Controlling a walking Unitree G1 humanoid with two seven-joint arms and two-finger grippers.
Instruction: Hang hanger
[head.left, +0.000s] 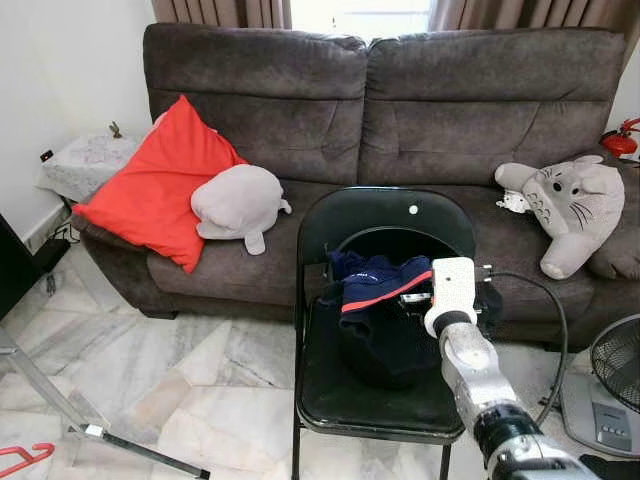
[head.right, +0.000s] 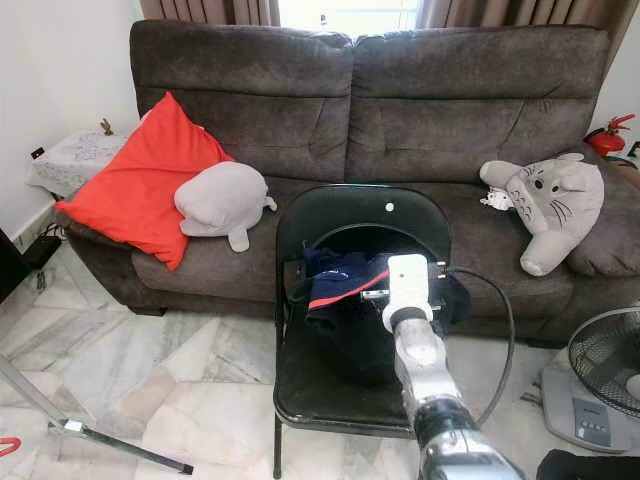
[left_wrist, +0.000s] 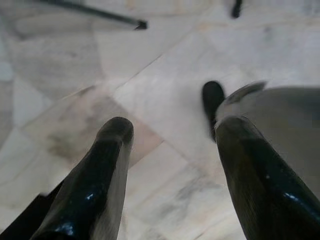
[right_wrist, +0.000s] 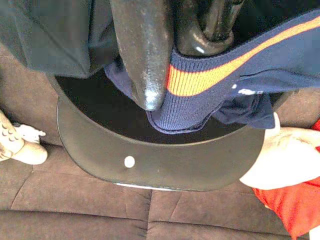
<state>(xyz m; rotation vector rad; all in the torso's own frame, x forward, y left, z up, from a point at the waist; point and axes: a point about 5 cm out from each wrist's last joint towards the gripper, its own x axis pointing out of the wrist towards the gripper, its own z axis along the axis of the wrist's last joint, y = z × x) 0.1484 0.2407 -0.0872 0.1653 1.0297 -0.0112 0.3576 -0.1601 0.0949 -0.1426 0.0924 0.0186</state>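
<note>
A navy garment (head.left: 375, 290) with an orange-striped collar lies bunched against the back of a black folding chair (head.left: 330, 385) in front of the sofa. My right gripper (right_wrist: 175, 75) reaches over the chair seat and is shut on the garment's ribbed collar (right_wrist: 200, 82); one finger (right_wrist: 142, 55) presses on its near side. My white right wrist (head.left: 452, 285) hides the fingers in the eye views. A red hanger (head.left: 25, 458) is above the floor at the far left. My left gripper (left_wrist: 170, 150) hangs open over the marble floor.
A grey sofa (head.left: 440, 110) behind the chair holds a red cushion (head.left: 160, 185), a grey plush (head.left: 238, 203) and a Totoro plush (head.left: 575, 210). A metal rack leg (head.left: 100, 435) crosses the floor at left. A fan (head.left: 612, 385) stands at right.
</note>
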